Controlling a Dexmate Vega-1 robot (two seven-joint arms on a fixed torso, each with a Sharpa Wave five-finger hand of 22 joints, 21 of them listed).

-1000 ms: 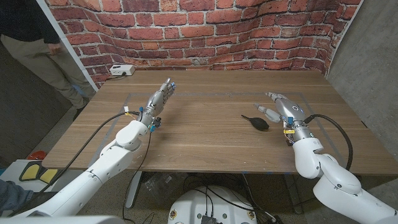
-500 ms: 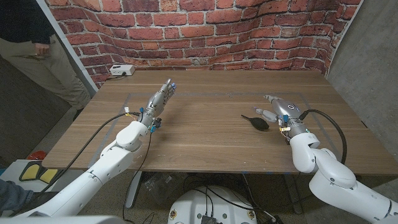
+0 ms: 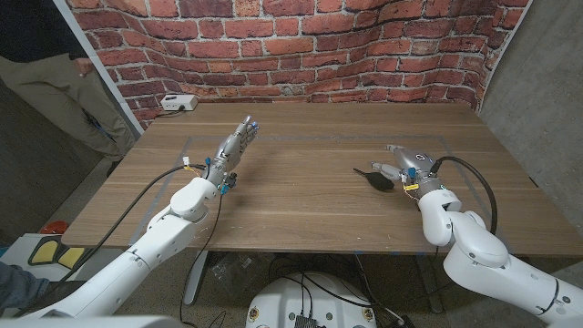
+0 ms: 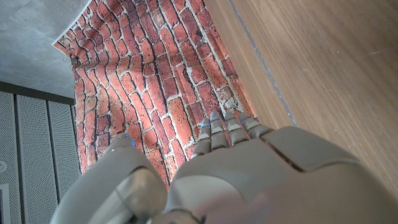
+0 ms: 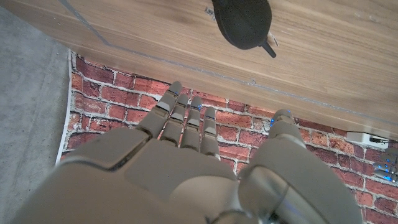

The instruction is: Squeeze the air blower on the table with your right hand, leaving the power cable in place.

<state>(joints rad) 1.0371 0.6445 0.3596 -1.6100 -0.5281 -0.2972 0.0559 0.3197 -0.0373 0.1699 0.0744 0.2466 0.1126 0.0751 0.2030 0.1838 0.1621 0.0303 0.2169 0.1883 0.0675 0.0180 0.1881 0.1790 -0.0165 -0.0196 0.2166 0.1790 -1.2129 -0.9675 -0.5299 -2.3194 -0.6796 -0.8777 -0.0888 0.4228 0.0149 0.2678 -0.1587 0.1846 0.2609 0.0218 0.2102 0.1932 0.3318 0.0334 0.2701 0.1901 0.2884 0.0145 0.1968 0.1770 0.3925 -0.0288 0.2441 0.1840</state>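
The black air blower (image 3: 377, 179) lies on the wooden table (image 3: 301, 200) right of centre, its thin nozzle pointing toward the left arm's side. It also shows as a dark bulb, the air blower (image 5: 244, 23), in the right wrist view. My right hand (image 3: 408, 162) hovers just beside and partly over the bulb, fingers spread, holding nothing. My left hand (image 3: 234, 146) stands over the left half of the table with fingers straight and apart, empty. The left hand's palm (image 4: 249, 168) faces its wrist camera.
A white power adapter (image 3: 178, 103) with its cable sits at the table's far left corner. A person (image 3: 50, 82) stands beyond the table's left end. Thin tape lines (image 3: 319, 139) mark a rectangle on the tabletop. A brick wall (image 3: 301, 46) backs the table.
My right hand has drawn in toward the blower and turned, its forearm swinging closer to the robot. The left hand has stayed put. The person at the left has shifted.
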